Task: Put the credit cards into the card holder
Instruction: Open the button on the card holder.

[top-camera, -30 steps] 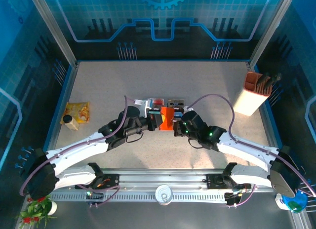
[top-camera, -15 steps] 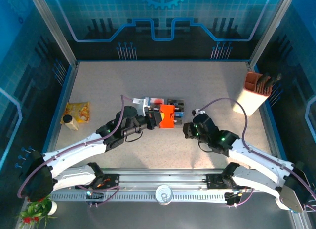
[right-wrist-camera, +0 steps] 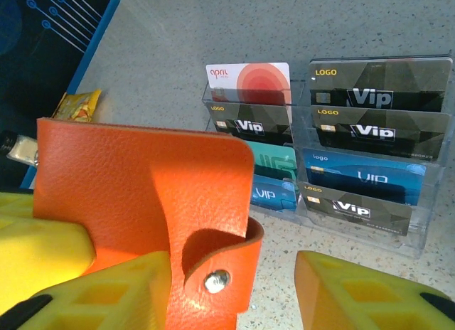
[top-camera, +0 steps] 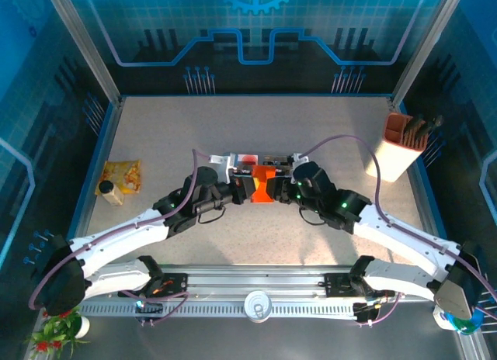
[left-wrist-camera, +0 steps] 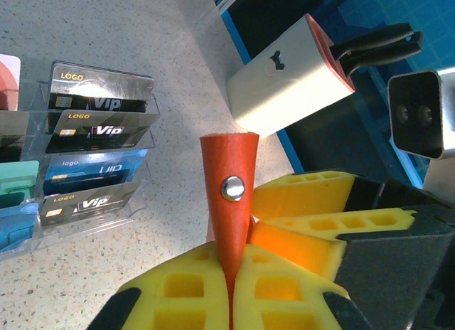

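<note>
Over the speckled grey tabletop, the left gripper stays clamped on the upright orange-red leather snap wallet, and the right gripper, back from a brief retreat, now stands half-parted with the wallet's strap between its fingers, while the black, teal and blue credit cards still sit in the clear plastic tray just beside, so probably none is loaded yet.

Orange-red card holder, black, blue, teal and red-and-white credit cards, white-and-orange box, speckled grey-beige table
</note>
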